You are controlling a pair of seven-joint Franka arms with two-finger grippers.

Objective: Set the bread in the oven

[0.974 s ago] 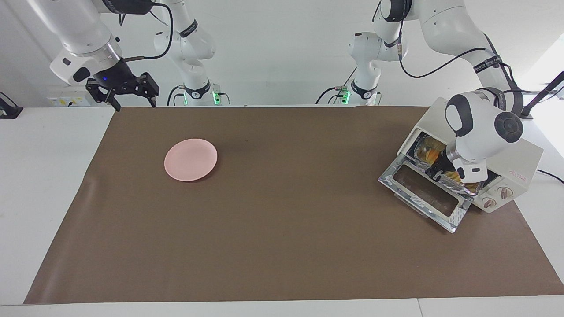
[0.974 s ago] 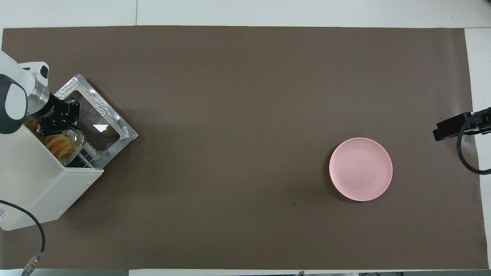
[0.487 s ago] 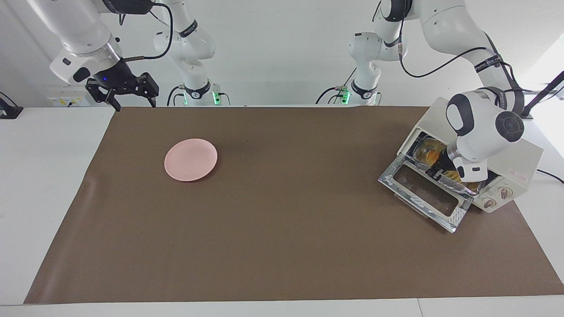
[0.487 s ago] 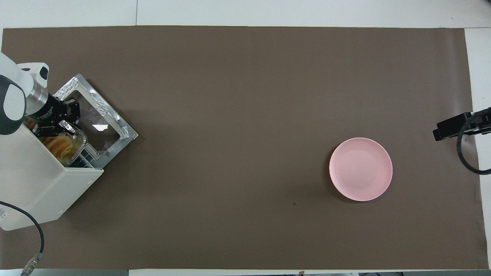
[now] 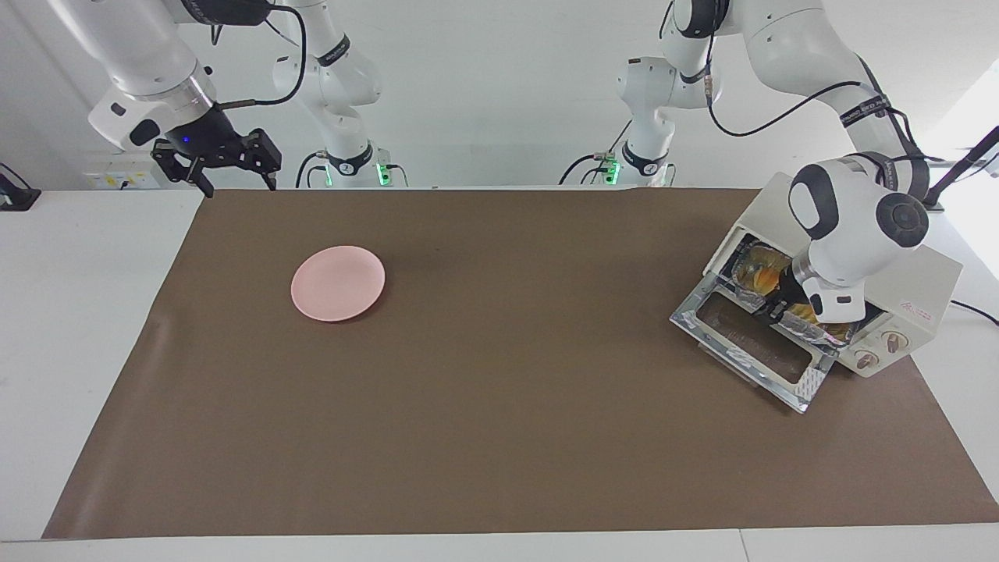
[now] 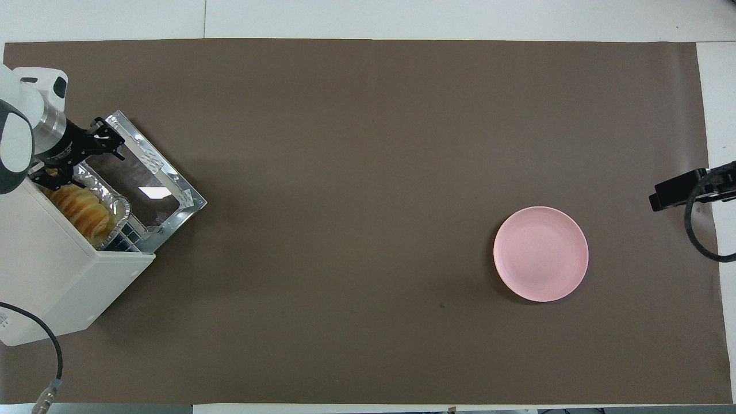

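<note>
On the tabletop (image 5: 499, 437) lies a big brown mat (image 6: 368, 144), and the oven (image 6: 54, 282) sits on it at the left arm's end. The oven is the biggest thing here. It is a cream-white box, and its glass door (image 6: 150, 183) is dropped down flat and open. Inside the oven mouth is a shiny foil tray (image 6: 115, 198) on the wire rack, and the bread (image 6: 80, 208) lies in that tray. The bread is a yellow-orange loaf with ridges across it, and it sits just inside the oven opening.

The left claw (image 6: 86, 155) is right at the oven, over the open door and beside the end of the foil tray. Its fingers look spread apart and seem to hold nothing, though part of it is hidden by the arm in the facing view, so this is not fully sure.

A round pink plate (image 5: 338, 282) lies well apart from the oven, toward the right arm's end, with nothing on it.

The right claw (image 5: 231, 178) waits up in the air over the tabletop edge, much farther from the oven than the plate is. Its fingers are spread wide and hold nothing.
</note>
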